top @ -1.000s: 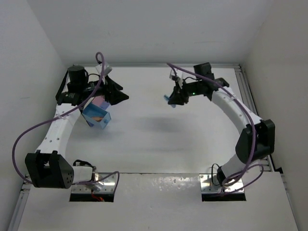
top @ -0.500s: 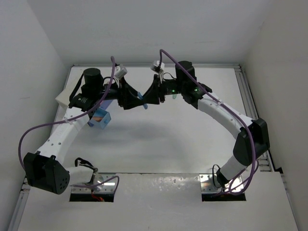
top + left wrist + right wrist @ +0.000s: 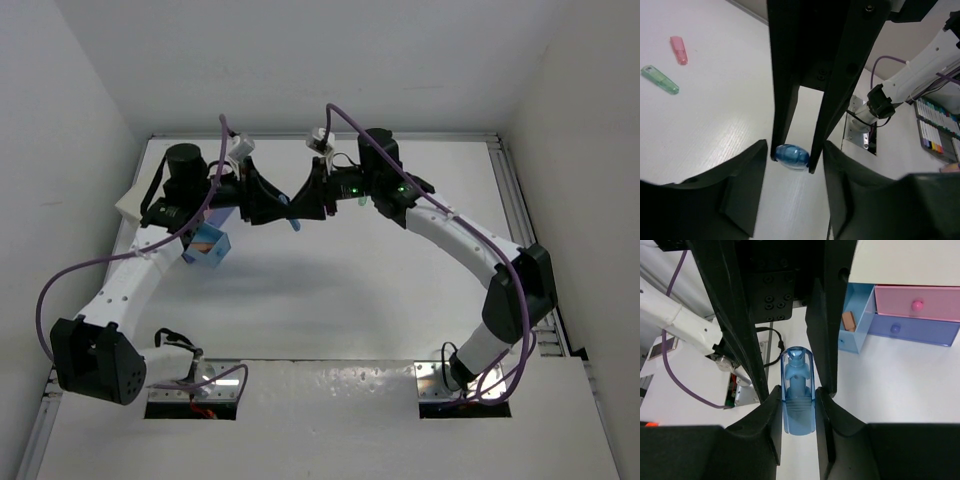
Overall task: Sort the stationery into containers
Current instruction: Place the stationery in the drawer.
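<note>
My right gripper (image 3: 305, 200) (image 3: 797, 392) is shut on a stubby light-blue marker piece (image 3: 294, 218) (image 3: 798, 370) (image 3: 791, 156) and holds it in the air above the far middle of the table. My left gripper (image 3: 270, 200) (image 3: 794, 146) faces it head-on. Its jaws are open and stand on either side of the marker's free end, with a small gap showing. A pink marker piece (image 3: 678, 49) and a green one (image 3: 660, 80) lie on the table. The containers, a pink drawer (image 3: 912, 302) over a blue drawer (image 3: 912, 330), stand at the left (image 3: 207, 243).
Beside the drawers an open light-blue compartment (image 3: 856, 325) holds a small brownish piece (image 3: 848, 320). A white object (image 3: 130, 205) sits at the table's left edge. White walls enclose the table on three sides. A tray of coloured pens (image 3: 935, 135) shows beyond the arms' bases.
Both arms swung toward the middle until the grippers met tip to tip. The left gripper left the containers and its jaws have narrowed around the marker. The right's grip is unchanged.
</note>
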Motion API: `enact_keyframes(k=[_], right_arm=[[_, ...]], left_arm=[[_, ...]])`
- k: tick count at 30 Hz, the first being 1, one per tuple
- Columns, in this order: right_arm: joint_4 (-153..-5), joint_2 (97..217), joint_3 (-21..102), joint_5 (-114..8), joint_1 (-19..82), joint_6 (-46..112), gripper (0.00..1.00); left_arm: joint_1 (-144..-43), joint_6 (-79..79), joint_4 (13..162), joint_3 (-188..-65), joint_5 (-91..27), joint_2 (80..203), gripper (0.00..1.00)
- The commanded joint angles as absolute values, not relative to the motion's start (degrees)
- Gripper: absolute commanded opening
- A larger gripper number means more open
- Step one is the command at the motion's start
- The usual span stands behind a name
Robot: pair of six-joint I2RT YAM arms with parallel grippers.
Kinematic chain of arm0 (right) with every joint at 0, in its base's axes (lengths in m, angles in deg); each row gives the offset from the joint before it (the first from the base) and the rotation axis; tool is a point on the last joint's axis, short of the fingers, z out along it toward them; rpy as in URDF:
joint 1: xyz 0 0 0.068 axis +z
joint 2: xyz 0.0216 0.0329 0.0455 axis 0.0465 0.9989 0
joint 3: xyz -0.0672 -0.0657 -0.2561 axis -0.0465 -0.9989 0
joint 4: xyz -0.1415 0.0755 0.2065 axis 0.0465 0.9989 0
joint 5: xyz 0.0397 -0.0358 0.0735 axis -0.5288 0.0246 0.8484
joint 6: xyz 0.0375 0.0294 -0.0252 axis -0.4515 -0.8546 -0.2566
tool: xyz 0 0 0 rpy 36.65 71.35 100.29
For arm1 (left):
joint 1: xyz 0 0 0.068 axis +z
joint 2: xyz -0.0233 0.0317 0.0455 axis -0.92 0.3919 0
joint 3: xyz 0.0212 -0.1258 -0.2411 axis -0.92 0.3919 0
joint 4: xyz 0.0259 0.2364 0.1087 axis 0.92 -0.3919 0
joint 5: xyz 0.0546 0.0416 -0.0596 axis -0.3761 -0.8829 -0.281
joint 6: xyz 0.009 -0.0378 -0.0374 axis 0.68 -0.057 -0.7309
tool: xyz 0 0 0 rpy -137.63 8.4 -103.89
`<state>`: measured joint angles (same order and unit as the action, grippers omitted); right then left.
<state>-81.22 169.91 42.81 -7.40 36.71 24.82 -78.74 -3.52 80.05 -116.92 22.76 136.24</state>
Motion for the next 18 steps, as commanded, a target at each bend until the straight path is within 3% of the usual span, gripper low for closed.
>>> enact_keyframes(k=[1, 3, 5, 18], right_arm=[[-82.93, 169.03, 44.03, -5.11, 36.68, 25.96, 0.00], [-83.20, 168.95, 43.94, -4.93, 36.68, 25.70, 0.00], [-83.72, 168.95, 44.03, -4.76, 36.77, 25.34, 0.00], [-85.04, 169.30, 44.82, -4.40, 36.94, 23.85, 0.00]], left_arm=[[-75.72, -8.69, 87.55, -116.71, 25.96, 133.92, 0.56], [-75.19, -10.18, 88.86, -116.45, 26.32, 133.92, 0.66], [-74.84, -11.76, 90.62, -115.92, 27.28, 134.01, 0.67], [-75.98, -12.74, 91.51, -115.48, 25.53, 133.75, 0.57]])
